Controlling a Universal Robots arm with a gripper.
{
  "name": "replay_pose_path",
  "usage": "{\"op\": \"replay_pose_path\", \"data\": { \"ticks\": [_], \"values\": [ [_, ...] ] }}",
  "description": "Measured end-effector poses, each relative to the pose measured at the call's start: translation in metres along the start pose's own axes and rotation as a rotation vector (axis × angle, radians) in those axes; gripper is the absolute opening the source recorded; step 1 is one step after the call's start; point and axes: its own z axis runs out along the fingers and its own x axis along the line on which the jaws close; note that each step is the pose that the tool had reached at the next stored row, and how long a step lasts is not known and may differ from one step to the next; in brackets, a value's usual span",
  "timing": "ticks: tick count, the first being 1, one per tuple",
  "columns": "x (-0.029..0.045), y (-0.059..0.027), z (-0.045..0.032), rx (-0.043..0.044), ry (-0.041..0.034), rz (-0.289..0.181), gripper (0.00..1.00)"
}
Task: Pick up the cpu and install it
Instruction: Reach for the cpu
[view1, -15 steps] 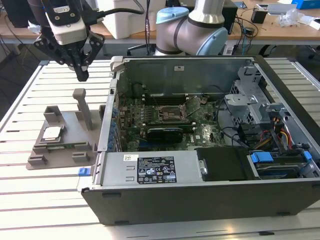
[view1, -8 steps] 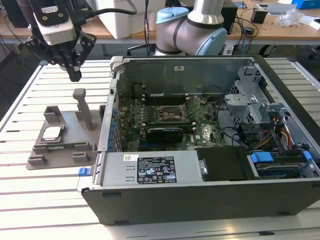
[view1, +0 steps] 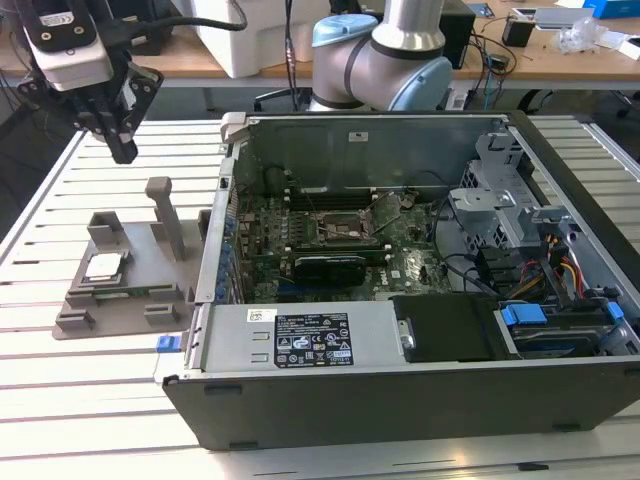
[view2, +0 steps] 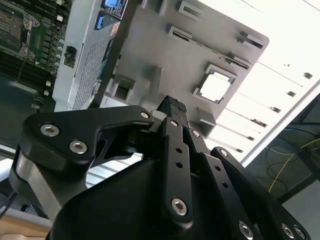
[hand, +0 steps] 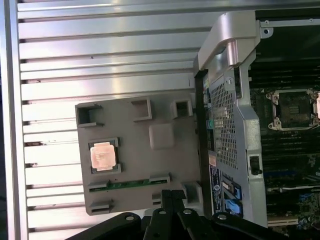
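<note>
The cpu (view1: 103, 266), a small square chip with a silver-white top, lies flat in a recess of the grey moulded tray (view1: 118, 312) on the slatted table, at the exterior view's left. Both wrist views show the cpu (view2: 215, 87) (hand: 102, 155) from above in its recess. My gripper (view1: 122, 150) hangs well above the tray's far side, apart from the chip, its black fingers (view2: 172, 105) pressed together and holding nothing. The open computer case (view1: 400, 390) lies beside the tray, with the bare square socket (view1: 345, 228) (hand: 292, 107) on its green motherboard.
An upright grey post (view1: 165, 215) rises from the tray next to the case wall. The case's metal edge and handle (hand: 227, 35) stand between tray and motherboard. Drive bays and cables (view1: 550, 270) sit at the exterior view's right. The robot base (view1: 385, 60) is behind the case.
</note>
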Motion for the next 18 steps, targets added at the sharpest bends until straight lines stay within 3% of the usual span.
{"op": "replay_pose_path", "data": {
  "ticks": [10, 14, 18],
  "values": [
    [0.0256, -0.0019, -0.0007, 0.0001, 0.0001, 0.0, 0.11],
    [0.042, -0.0031, -0.0012, 0.0001, 0.0, 0.0, 0.11],
    [0.0522, -0.0039, -0.0015, 0.0001, 0.0001, 0.0, 0.11]
  ]
}}
